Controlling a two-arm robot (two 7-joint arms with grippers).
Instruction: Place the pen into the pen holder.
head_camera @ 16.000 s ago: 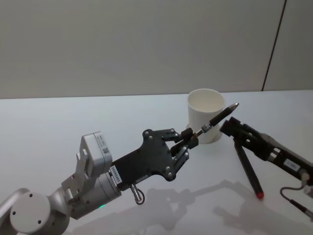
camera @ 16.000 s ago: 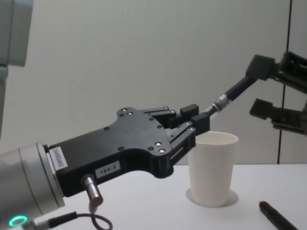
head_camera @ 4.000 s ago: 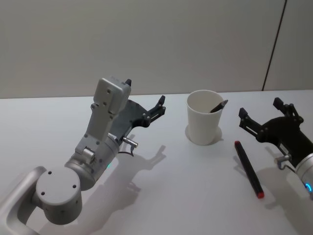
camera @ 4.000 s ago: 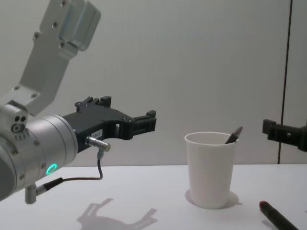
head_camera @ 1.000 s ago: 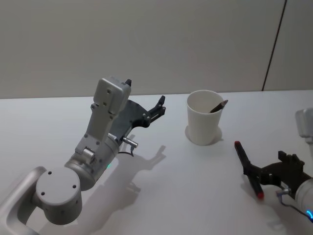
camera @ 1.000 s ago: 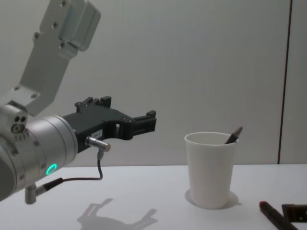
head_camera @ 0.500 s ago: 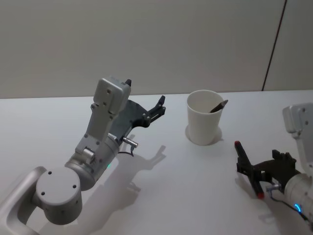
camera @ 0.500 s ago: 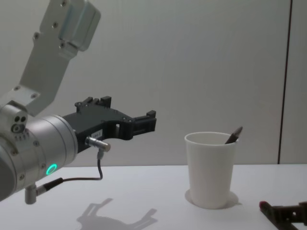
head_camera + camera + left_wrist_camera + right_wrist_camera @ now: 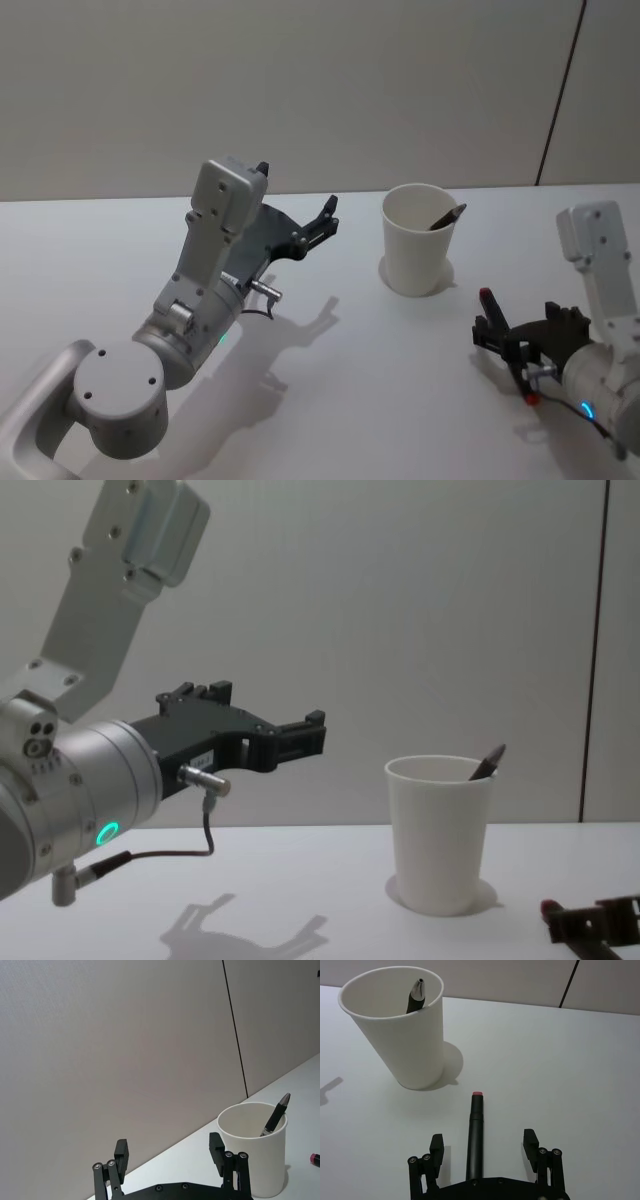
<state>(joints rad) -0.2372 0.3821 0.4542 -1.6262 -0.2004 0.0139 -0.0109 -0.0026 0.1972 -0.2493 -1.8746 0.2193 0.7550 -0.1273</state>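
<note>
Red-tipped black pen [image 9: 475, 1135] lies flat between the spread fingers of the right gripper [image 9: 483, 1139], untouched, near the white paper cup [image 9: 405, 1035]; the left gripper [image 9: 168, 1146] hangs spread.

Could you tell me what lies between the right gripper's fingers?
The black, red-tipped pen lies on the table between the right gripper's open fingers, per the right wrist view.

White flat tabletop [image 9: 90, 250] spans lower half of head view. Tapered white paper cup with rolled rim [image 9: 417, 250] stands upright right of centre. Slim black pen with red end [image 9: 475, 1132] lies flat lower right, near cup, not touching.
</note>
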